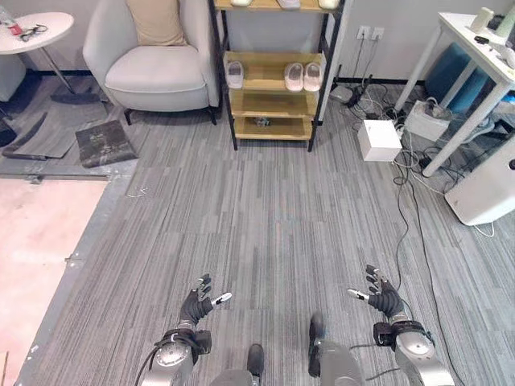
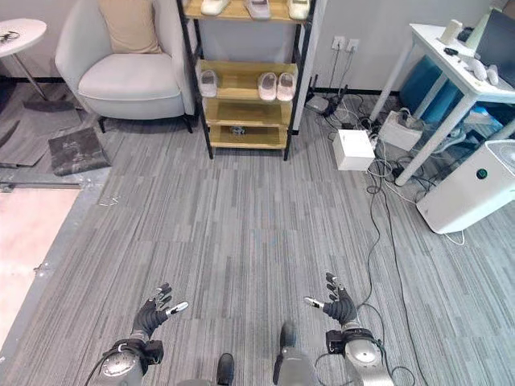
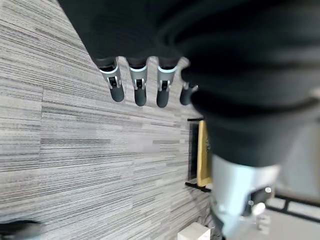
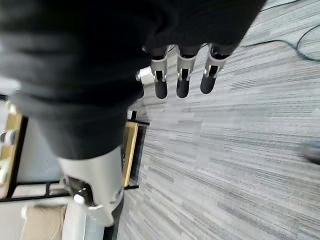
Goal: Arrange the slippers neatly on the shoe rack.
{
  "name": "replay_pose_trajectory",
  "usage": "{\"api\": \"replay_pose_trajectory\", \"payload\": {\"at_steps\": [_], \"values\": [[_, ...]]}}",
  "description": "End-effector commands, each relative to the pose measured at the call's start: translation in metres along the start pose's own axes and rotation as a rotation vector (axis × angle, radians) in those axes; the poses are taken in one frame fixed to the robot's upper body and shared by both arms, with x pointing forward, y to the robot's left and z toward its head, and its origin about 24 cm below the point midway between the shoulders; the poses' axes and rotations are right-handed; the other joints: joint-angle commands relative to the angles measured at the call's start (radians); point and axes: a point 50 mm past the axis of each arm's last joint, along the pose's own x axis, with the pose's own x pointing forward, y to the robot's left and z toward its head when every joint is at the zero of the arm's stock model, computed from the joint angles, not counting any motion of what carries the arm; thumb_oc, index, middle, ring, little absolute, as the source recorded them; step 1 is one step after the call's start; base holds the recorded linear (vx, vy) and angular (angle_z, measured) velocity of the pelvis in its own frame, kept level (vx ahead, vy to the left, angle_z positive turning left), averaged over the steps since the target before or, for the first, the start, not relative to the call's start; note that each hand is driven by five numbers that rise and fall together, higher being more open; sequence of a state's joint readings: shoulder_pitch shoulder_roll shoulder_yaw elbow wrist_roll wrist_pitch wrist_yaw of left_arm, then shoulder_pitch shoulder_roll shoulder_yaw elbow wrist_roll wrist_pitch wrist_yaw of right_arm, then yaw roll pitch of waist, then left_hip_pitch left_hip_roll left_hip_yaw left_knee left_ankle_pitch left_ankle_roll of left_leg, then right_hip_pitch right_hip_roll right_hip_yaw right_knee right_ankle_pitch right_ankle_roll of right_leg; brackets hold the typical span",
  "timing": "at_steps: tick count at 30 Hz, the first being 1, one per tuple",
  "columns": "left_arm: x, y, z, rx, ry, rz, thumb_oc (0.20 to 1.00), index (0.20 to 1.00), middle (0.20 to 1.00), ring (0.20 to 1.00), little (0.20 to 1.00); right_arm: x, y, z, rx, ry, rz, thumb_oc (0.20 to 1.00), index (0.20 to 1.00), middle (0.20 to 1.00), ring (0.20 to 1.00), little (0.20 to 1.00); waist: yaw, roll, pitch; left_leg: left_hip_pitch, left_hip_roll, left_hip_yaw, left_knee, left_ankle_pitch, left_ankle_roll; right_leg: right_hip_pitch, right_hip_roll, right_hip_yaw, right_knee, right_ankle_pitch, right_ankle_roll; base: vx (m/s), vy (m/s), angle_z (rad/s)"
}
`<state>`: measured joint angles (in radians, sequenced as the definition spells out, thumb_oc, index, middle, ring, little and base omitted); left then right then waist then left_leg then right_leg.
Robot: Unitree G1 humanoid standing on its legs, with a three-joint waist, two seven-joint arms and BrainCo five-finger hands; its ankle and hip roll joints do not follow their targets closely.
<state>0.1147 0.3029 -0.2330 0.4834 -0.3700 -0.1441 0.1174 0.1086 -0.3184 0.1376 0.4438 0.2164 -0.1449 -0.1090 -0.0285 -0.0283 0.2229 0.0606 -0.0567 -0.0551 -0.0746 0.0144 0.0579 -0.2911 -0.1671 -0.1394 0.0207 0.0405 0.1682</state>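
A wooden shoe rack (image 1: 273,103) with a black frame stands against the far wall. On its middle shelf a single pale slipper (image 1: 235,74) lies at the left and a pair of pale slippers (image 1: 302,76) at the right. More pale slippers (image 2: 258,8) sit on the top shelf. My left hand (image 1: 195,305) and my right hand (image 1: 386,301) hover well above the grey carpet, far from the rack. Both are open and hold nothing. Straight fingers (image 3: 140,90) show in the left wrist view, and straight fingers (image 4: 182,82) in the right wrist view.
A grey armchair (image 1: 153,56) stands left of the rack, with a dark mat (image 1: 103,143) before it. To the right are a white box (image 1: 378,139), loose cables (image 1: 406,173), a white table (image 1: 475,48) and a white appliance (image 1: 491,185). A small dark object (image 1: 261,122) lies on the lower shelf.
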Motion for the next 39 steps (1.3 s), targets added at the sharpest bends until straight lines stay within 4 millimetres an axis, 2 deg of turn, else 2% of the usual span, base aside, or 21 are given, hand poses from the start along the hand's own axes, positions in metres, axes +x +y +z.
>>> {"api": "replay_pose_trajectory", "payload": {"at_steps": [1, 3, 6, 9, 10, 11, 12, 15, 17, 18, 19, 20, 21, 22, 23, 29, 31, 33, 34, 37, 39], "values": [[0.007, -0.004, 0.031, 0.036, -0.147, -0.033, 1.0, 1.0, 1.0, 1.0, 1.0, 0.004, -0.009, 0.02, 0.023, -0.101, -0.048, 1.0, 1.0, 1.0, 1.0, 1.0, -0.019, -0.003, -0.001, 0.126, -0.011, -0.098, 0.014, -0.143, -0.04, 0.046, 0.042, -0.038, -0.04, 0.105, 0.014, 0.25, -0.087, 0.37], [0.008, -0.007, 0.029, 0.041, -0.138, -0.038, 1.0, 1.0, 1.0, 1.0, 1.0, 0.0, -0.011, 0.015, 0.023, -0.087, -0.052, 1.0, 1.0, 1.0, 1.0, 1.0, -0.03, -0.009, -0.029, 0.147, -0.001, -0.106, 0.038, -0.177, -0.049, 0.076, 0.055, -0.026, -0.055, 0.099, -0.006, 0.39, -0.146, 0.61], [0.009, -0.011, 0.028, 0.012, -0.134, -0.034, 1.0, 1.0, 1.0, 1.0, 1.0, -0.002, -0.02, 0.011, 0.027, -0.074, -0.073, 1.0, 1.0, 1.0, 1.0, 1.0, -0.036, 0.001, -0.061, 0.161, 0.028, -0.126, 0.088, -0.155, -0.077, 0.114, 0.085, -0.034, -0.051, 0.09, -0.028, 0.33, -0.131, 0.36], [0.008, -0.012, 0.026, -0.002, -0.128, -0.041, 1.0, 1.0, 1.0, 1.0, 1.0, -0.003, -0.025, 0.01, 0.036, -0.069, -0.073, 1.0, 1.0, 1.0, 1.0, 1.0, -0.028, 0.013, -0.064, 0.098, 0.031, -0.115, 0.316, -0.04, -0.147, 0.181, 0.11, -0.053, -0.051, 0.046, -0.062, 0.34, -0.146, 0.1], [0.009, -0.015, 0.029, -0.008, -0.137, -0.052, 1.0, 1.0, 1.0, 1.0, 1.0, -0.002, -0.026, 0.014, 0.043, -0.085, -0.073, 1.0, 1.0, 1.0, 1.0, 1.0, -0.009, -0.003, -0.038, 0.004, 0.007, -0.106, 0.497, 0.039, -0.189, 0.238, 0.104, -0.045, -0.062, 0.02, -0.085, 0.17, -0.106, -0.05], [0.009, -0.015, 0.029, -0.008, -0.137, -0.052, 1.0, 1.0, 1.0, 1.0, 1.0, -0.002, -0.026, 0.014, 0.043, -0.085, -0.073, 1.0, 1.0, 1.0, 1.0, 1.0, -0.009, -0.002, -0.037, 0.001, 0.007, -0.107, 0.504, 0.037, -0.189, 0.238, 0.105, -0.046, -0.063, 0.02, -0.085, 0.28, -0.185, 0.03], [0.01, -0.014, 0.032, -0.005, -0.146, -0.051, 1.0, 1.0, 1.0, 1.0, 1.0, -0.001, -0.027, 0.017, 0.043, -0.096, -0.072, 1.0, 1.0, 1.0, 1.0, 1.0, 0.007, -0.025, -0.014, -0.065, -0.006, -0.075, 0.622, 0.059, -0.192, 0.277, 0.097, -0.044, -0.06, -0.005, -0.105, 0.23, -0.144, -0.17], [0.01, -0.014, 0.034, -0.008, -0.147, -0.057, 1.0, 1.0, 1.0, 1.0, 1.0, 0.0, -0.026, 0.018, 0.048, -0.094, -0.07, 1.0, 1.0, 1.0, 1.0, 1.0, 0.022, -0.036, -0.003, -0.142, 0.021, -0.016, 0.598, 0.025, -0.16, 0.31, 0.094, -0.04, -0.067, -0.03, -0.112, 0.25, -0.105, -0.16], [0.01, -0.014, 0.03, 0.008, -0.131, -0.057, 1.0, 1.0, 1.0, 1.0, 1.0, 0.001, -0.021, 0.018, 0.058, -0.097, -0.058, 1.0, 1.0, 1.0, 1.0, 1.0, 0.047, -0.05, -0.004, -0.232, 0.015, 0.019, 0.451, -0.043, -0.116, 0.355, 0.098, -0.031, -0.09, -0.058, -0.106, 0.35, -0.029, 0.1], [0.009, -0.014, 0.027, 0.018, -0.121, -0.057, 1.0, 1.0, 1.0, 1.0, 1.0, 0.001, -0.019, 0.018, 0.056, -0.099, -0.051, 1.0, 1.0, 1.0, 1.0, 1.0, 0.05, -0.045, -0.01, -0.249, 0.02, 0.018, 0.352, -0.043, -0.108, 0.363, 0.105, -0.026, -0.096, -0.068, -0.101, 0.35, 0.042, 0.01], [0.008, -0.015, 0.025, 0.025, -0.113, -0.06, 1.0, 1.0, 1.0, 1.0, 1.0, 0.0, -0.017, 0.018, 0.051, -0.1, -0.042, 1.0, 1.0, 1.0, 1.0, 1.0, 0.053, -0.039, -0.015, -0.249, 0.033, 0.017, 0.254, -0.013, -0.108, 0.379, 0.114, -0.022, -0.101, -0.081, -0.097, 0.25, 0.039, 0.02], [0.008, -0.015, 0.025, 0.025, -0.112, -0.06, 1.0, 1.0, 1.0, 1.0, 1.0, 0.0, -0.017, 0.018, 0.05, -0.1, -0.042, 1.0, 1.0, 1.0, 1.0, 1.0, 0.054, -0.041, -0.013, -0.238, 0.031, 0.018, 0.24, -0.007, -0.108, 0.383, 0.112, -0.021, -0.101, -0.082, -0.097, 0.38, 0.071, -0.03], [0.007, -0.015, 0.021, 0.05, -0.093, -0.063, 1.0, 1.0, 1.0, 1.0, 1.0, -0.001, -0.015, 0.015, 0.038, -0.09, -0.036, 1.0, 1.0, 1.0, 1.0, 1.0, 0.058, -0.022, -0.028, -0.262, 0.067, 0.019, 0.058, 0.099, -0.118, 0.415, 0.135, -0.023, -0.107, -0.115, -0.097, 0.26, 0.049, -0.08], [0.007, -0.015, 0.021, 0.05, -0.093, -0.063, 1.0, 1.0, 1.0, 1.0, 1.0, -0.001, -0.015, 0.015, 0.038, -0.09, -0.036, 1.0, 1.0, 1.0, 1.0, 1.0, 0.058, -0.022, -0.027, -0.26, 0.067, 0.019, 0.056, 0.101, -0.118, 0.416, 0.135, -0.023, -0.107, -0.116, -0.097, 0.47, 0.113, -0.11], [0.007, -0.014, 0.019, 0.065, -0.082, -0.061, 1.0, 1.0, 1.0, 1.0, 1.0, 0.0, -0.013, 0.017, 0.029, -0.094, -0.029, 1.0, 1.0, 1.0, 1.0, 1.0, 0.06, -0.017, -0.034, -0.274, 0.058, 0.015, 0.017, 0.14, -0.129, 0.442, 0.143, -0.005, -0.106, -0.129, -0.097, 0.35, 0.108, 0.13], [0.004, -0.006, 0.013, 0.058, -0.061, -0.035, 1.0, 1.0, 1.0, 1.0, 1.0, 0.004, -0.003, 0.023, 0.025, -0.112, 0.01, 1.0, 1.0, 1.0, 1.0, 1.0, 0.07, -0.039, -0.076, -0.232, 0.02, 0.002, 0.06, 0.095, -0.084, 0.447, 0.102, 0.036, 0.009, -0.164, -0.062, 0.32, 0.154, -0.26], [0.004, -0.005, 0.012, 0.056, -0.057, -0.035, 1.0, 1.0, 1.0, 1.0, 1.0, 0.005, 0.003, 0.025, 0.035, -0.116, 0.024, 1.0, 1.0, 1.0, 1.0, 1.0, 0.071, -0.043, -0.073, -0.214, 0.008, 0.014, 0.082, 0.058, -0.057, 0.399, 0.077, 0.044, 0.146, -0.138, -0.034, 0.2, 0.156, -0.18], [0.003, -0.005, 0.015, 0.061, -0.07, -0.04, 1.0, 1.0, 1.0, 1.0, 1.0, 0.005, 0.004, 0.028, 0.037, -0.131, 0.034, 1.0, 1.0, 1.0, 1.0, 1.0, 0.061, -0.039, -0.062, -0.187, -0.001, 0.02, 0.091, 0.034, -0.035, 0.327, 0.059, 0.052, 0.276, -0.061, -0.007, 0.23, 0.19, -0.23], [0.003, -0.007, 0.017, 0.068, -0.08, -0.06, 1.0, 1.0, 1.0, 1.0, 1.0, 0.005, 0.004, 0.03, 0.032, -0.14, 0.031, 1.0, 1.0, 1.0, 1.0, 1.0, 0.046, -0.026, -0.053, -0.145, -0.009, 0.02, 0.087, 0.006, -0.015, 0.283, 0.038, 0.046, 0.394, 0.01, 0.0, 0.21, 0.161, -0.01], [0.004, -0.009, 0.02, 0.079, -0.09, -0.074, 1.0, 1.0, 1.0, 1.0, 1.0, 0.004, 0.005, 0.028, 0.037, -0.13, 0.025, 1.0, 1.0, 1.0, 1.0, 1.0, 0.035, -0.012, -0.043, -0.092, -0.001, 0.021, 0.064, -0.013, -0.01, 0.231, 0.013, 0.004, 0.437, 0.019, -0.006, 0.3, 0.127, 0.07], [0.004, -0.012, 0.022, 0.081, -0.1, -0.089, 1.0, 1.0, 1.0, 1.0, 1.0, 0.003, 0.003, 0.026, 0.045, -0.124, 0.019, 1.0, 1.0, 1.0, 1.0, 1.0, 0.02, -0.001, -0.033, -0.054, 0.005, 0.01, 0.044, -0.023, -0.016, 0.19, 0.022, -0.024, 0.381, -0.006, -0.018, 0.3, 0.0, -0.03]]}}
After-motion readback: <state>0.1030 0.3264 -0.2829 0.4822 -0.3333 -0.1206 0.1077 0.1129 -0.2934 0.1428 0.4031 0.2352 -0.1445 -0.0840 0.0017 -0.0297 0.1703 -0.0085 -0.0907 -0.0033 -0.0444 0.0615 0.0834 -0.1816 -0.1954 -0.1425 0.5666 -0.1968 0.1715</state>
